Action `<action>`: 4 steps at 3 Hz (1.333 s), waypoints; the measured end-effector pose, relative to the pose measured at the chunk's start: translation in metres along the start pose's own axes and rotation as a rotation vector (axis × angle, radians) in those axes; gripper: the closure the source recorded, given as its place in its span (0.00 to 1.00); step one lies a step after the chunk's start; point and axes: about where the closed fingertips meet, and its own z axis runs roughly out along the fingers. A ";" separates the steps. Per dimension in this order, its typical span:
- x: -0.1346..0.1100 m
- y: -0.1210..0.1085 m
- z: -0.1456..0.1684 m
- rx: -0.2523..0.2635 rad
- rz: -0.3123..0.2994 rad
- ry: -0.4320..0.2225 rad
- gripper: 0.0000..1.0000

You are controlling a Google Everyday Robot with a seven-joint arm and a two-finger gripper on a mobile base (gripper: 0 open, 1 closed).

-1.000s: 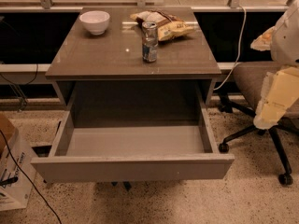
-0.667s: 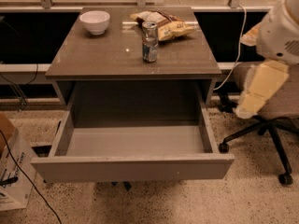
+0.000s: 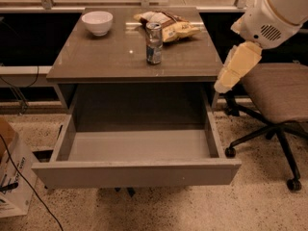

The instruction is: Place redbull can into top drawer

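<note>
The redbull can [image 3: 154, 43] stands upright on the grey table top [image 3: 106, 57], near its middle and in front of the snack bag. The top drawer [image 3: 137, 170] is pulled fully out below the table, and its pale grey inside holds nothing. My gripper [image 3: 225, 83] hangs from the white arm [image 3: 274, 13] at the right. It is beside the table's right front corner, above the drawer's right wall, to the right of the can. It holds nothing that I can see.
A white bowl [image 3: 97, 22] sits at the table's back left. A yellow and brown snack bag [image 3: 168, 25] lies behind the can. An office chair [image 3: 276, 95] stands close on the right. A cardboard box [image 3: 12, 174] and cables are on the floor at left.
The arm has swung in from the right edge toward the table, and the gripper has come left, close to the table's right front corner. The can and the drawer have not moved.
</note>
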 end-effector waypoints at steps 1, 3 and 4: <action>-0.021 -0.026 0.018 -0.013 0.004 -0.059 0.00; -0.058 -0.079 0.077 -0.075 -0.002 -0.140 0.00; -0.058 -0.079 0.077 -0.075 -0.002 -0.140 0.00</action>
